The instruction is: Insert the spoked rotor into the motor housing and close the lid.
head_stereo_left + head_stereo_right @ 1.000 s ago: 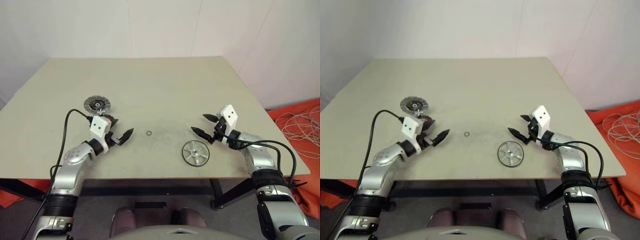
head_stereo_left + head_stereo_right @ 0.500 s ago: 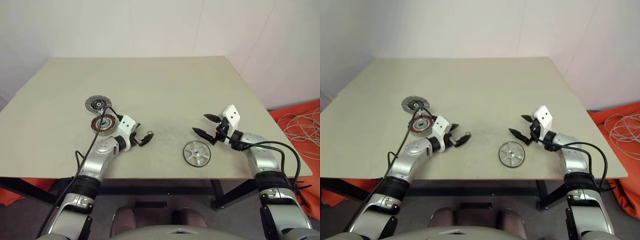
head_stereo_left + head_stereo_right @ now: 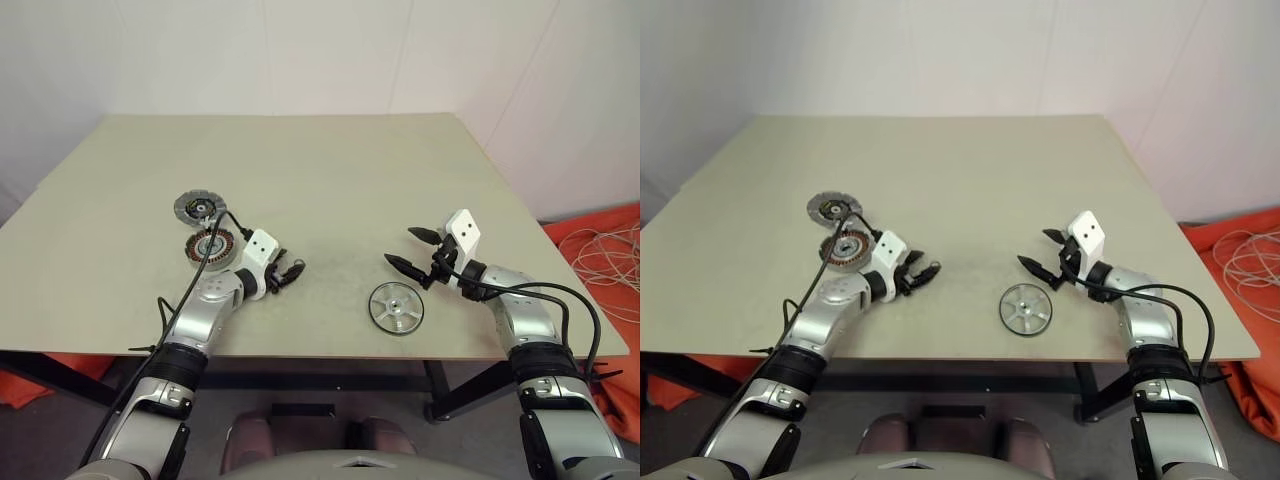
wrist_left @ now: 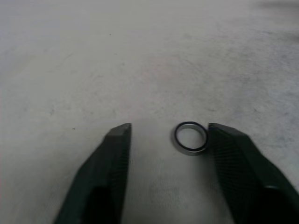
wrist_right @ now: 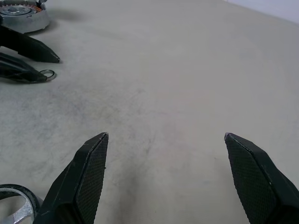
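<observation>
Swinging in from the worktop's left side, the left gripper (image 4: 168, 133) now brackets the tiny thin metal ring (image 4: 190, 138), jaws half-closed, one fingertip (image 4: 219, 135) touching it. Centre it before pinching. The right gripper (image 3: 412, 250) hangs wide apart above the flat silver spoked rotor (image 3: 396, 307) near the front edge; copper-wound motor housing (image 3: 210, 246) and dark segmented lid (image 3: 199, 208) sit left.

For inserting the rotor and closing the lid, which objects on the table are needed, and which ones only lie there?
Needed for the job:
- spoked rotor
- motor housing
- lid

Only lying about:
- small thin ring, between the fingers of the left gripper
- orange cloth and pale cables on the floor beside the table
</observation>
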